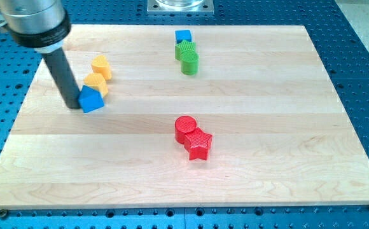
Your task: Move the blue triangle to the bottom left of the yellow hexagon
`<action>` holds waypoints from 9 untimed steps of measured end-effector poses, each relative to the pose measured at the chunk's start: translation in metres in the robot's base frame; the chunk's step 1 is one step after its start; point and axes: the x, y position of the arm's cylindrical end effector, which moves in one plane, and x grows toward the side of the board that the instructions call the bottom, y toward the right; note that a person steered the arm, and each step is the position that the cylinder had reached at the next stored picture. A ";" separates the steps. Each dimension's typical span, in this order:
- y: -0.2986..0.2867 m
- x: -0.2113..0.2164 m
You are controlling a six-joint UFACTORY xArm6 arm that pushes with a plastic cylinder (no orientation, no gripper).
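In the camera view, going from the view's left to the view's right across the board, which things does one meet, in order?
My tip → blue triangle → green blocks → red star. The yellow and orange blocks, the blue cube and the red cylinder overlap these sideways, so I leave them out.

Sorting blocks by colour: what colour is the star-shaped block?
Red; the star shows clearly in the camera view.

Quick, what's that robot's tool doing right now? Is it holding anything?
My tip: a plain rod, no jaws, holding nothing; it rests against the blue triangle on that block's left in the view.
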 end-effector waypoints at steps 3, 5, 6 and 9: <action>0.001 0.041; 0.091 0.023; 0.069 0.009; 0.034 0.001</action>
